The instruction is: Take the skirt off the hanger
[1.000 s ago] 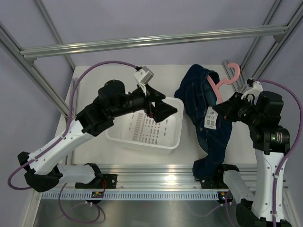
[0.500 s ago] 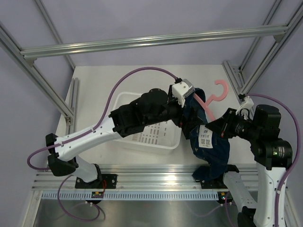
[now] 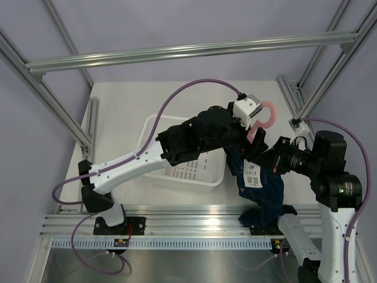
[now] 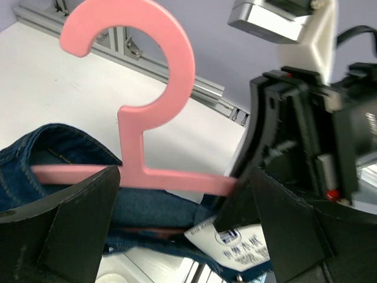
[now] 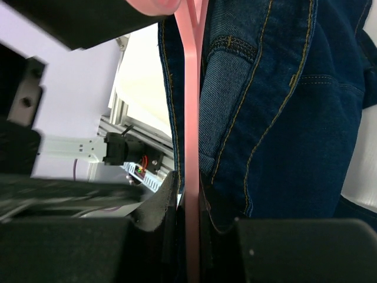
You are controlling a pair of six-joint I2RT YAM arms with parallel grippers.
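Observation:
The dark navy denim skirt (image 3: 263,187) hangs from the light-pink hanger (image 3: 269,115) at the right, its white tag (image 3: 253,175) facing up. My right gripper (image 3: 268,159) is shut on the hanger's bar; the right wrist view shows the pink bar (image 5: 191,118) pinched between the fingers (image 5: 162,206), with denim (image 5: 283,106) beside it. My left gripper (image 3: 250,140) reaches across and is open. In the left wrist view its jaws stand on either side of the hanger's bar (image 4: 177,180) below the hook (image 4: 168,53), above the skirt's waistband (image 4: 65,147).
A white bin (image 3: 177,181) stands on the table left of the skirt, under the left arm. Aluminium frame rails (image 3: 188,50) run overhead and along the right side. A rail (image 3: 188,227) runs along the table's near edge.
My left arm has swung right from above the bin to the hanger. The right gripper has drawn the hanger and skirt nearer and a little left.

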